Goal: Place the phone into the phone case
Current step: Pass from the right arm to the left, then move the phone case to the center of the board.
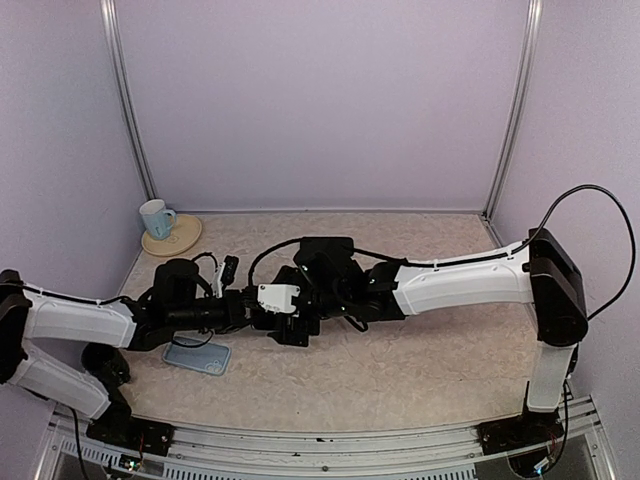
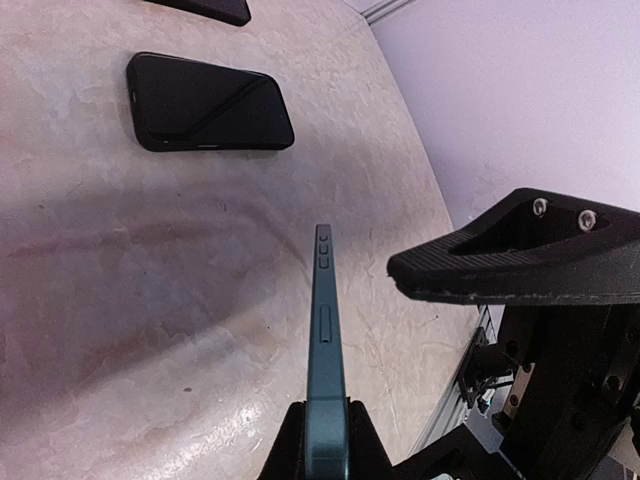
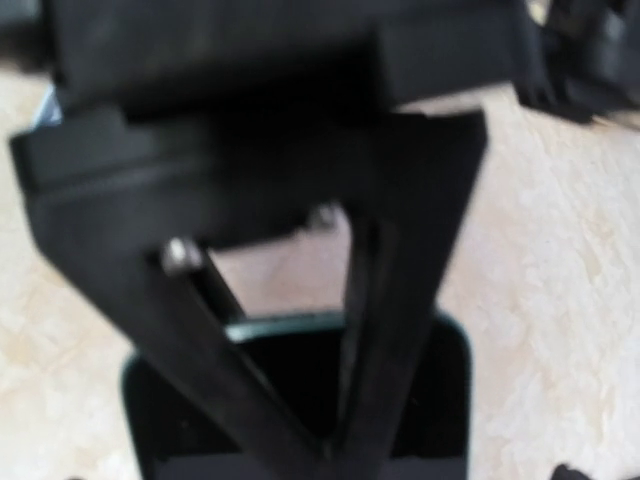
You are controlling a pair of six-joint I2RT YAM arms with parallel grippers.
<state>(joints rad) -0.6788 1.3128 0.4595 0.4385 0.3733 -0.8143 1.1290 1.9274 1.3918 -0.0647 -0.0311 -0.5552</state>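
Our left gripper [image 2: 325,445] pinches the teal phone [image 2: 327,320] by its edge, above the middle of the table [image 2: 100,330]. Our right fingers [image 2: 520,250] are spread wide beside it. We should hold tight and line it up over the light blue case.

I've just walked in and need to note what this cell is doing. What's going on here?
The left tool is shut on one end of a thin teal item with side buttons, holding it on edge over the table. It is the phone. The right tool looks open, and one finger stands clear of the teal item. A black phone lies flat on the table further off.
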